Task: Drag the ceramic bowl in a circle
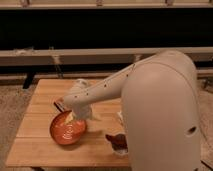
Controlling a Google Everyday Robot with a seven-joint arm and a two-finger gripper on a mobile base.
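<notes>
Glossy orange-red glaze marks your ceramic bowl (68, 129), the widest dish here, sitting on the front-left part of the light wooden surface (42, 102). You can make out faint pale rings inside it, and its rim looks slightly tilted toward the camera.

Your arm (107, 87) reaches out from the big white rounded body (162, 110) on the right and slopes down and to the left across the surface. Its end, the gripper (74, 116), comes down at the far-right edge of the ceramic bowl, right over the rim. The wrist housing covers the tip, so you cannot tell how wide the jaws stand or whether they have hold of the rim; you can only see that the gripper is at the bowl there.

Just behind the gripper, at the arm's left end, a small dark flat object (58, 104) with a reddish edge lies on the wood, close to the bowl's far rim; what it is cannot be made out. Near the front-right of the surface, a small pale cup (118, 141) with dark reddish contents stands near the bowl but apart from it, partly hidden by the robot's body.

Behind the surface you have a dark wall with a pale horizontal rail (75, 54) running across it.
</notes>
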